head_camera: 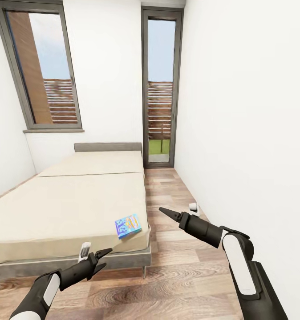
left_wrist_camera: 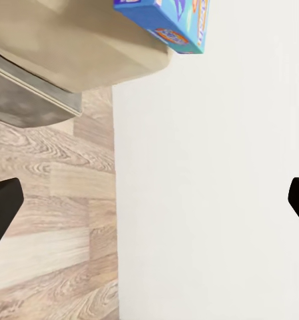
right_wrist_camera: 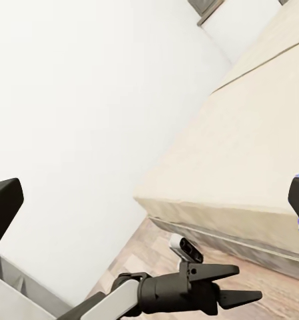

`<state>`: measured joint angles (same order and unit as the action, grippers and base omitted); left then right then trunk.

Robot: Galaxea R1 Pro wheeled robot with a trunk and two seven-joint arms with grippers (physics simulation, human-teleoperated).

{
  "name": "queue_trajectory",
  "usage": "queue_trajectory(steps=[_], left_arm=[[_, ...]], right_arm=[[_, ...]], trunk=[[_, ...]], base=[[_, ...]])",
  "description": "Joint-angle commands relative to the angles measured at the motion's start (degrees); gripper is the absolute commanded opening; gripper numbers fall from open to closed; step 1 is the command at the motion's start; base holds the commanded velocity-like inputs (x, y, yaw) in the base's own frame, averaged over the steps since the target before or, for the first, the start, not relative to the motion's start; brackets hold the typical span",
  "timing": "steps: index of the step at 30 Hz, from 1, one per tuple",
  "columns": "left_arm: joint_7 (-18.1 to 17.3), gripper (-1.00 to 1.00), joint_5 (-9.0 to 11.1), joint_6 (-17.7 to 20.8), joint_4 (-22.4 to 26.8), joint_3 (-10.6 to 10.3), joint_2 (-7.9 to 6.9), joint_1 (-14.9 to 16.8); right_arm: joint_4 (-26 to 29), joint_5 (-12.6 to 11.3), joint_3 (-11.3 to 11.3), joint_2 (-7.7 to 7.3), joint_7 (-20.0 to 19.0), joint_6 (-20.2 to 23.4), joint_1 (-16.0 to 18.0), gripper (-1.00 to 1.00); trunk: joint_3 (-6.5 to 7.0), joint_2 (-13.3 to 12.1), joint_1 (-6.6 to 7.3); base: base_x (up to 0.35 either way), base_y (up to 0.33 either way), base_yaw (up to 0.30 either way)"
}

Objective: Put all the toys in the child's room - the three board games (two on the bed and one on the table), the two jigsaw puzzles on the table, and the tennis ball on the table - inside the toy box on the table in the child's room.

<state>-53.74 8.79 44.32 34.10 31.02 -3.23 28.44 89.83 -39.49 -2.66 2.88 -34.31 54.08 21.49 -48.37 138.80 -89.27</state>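
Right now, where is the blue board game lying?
In the head view, the blue board game lies on the bed, near its front right corner, between the left gripper and right gripper.

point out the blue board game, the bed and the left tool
blue board game (head_camera: 128, 226), head view, middle of its printed top face
bed (head_camera: 65, 204), head view, bare beige mattress top
left tool (head_camera: 104, 258), head view, midway between its two dark fingertips, which stand apart
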Motion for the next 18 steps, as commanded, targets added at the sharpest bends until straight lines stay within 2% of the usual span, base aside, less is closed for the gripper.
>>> queue_trajectory(steps=[1, 18], left_arm=[[-0.33, 1.0, 0.09, 0.22, -0.01, 0.09, 0.08, 0.04], [-0.12, 1.0, 0.01, -0.23, -0.31, 0.0, 1.05, 0.69]], right_arm=[[0.0, 0.19, -0.15, 0.1, -0.32, 0.33, 0.04, 1.0], [-0.35, 0.2, -0.16, 0.15, 0.22, 0.25, 0.04, 1.0]], trunk=[[-0.06, 0.03, 0.01], [-0.06, 0.03, 0.01]], base=[[0.026, 0.0, 0.0], [0.216, -0.007, 0.0]])
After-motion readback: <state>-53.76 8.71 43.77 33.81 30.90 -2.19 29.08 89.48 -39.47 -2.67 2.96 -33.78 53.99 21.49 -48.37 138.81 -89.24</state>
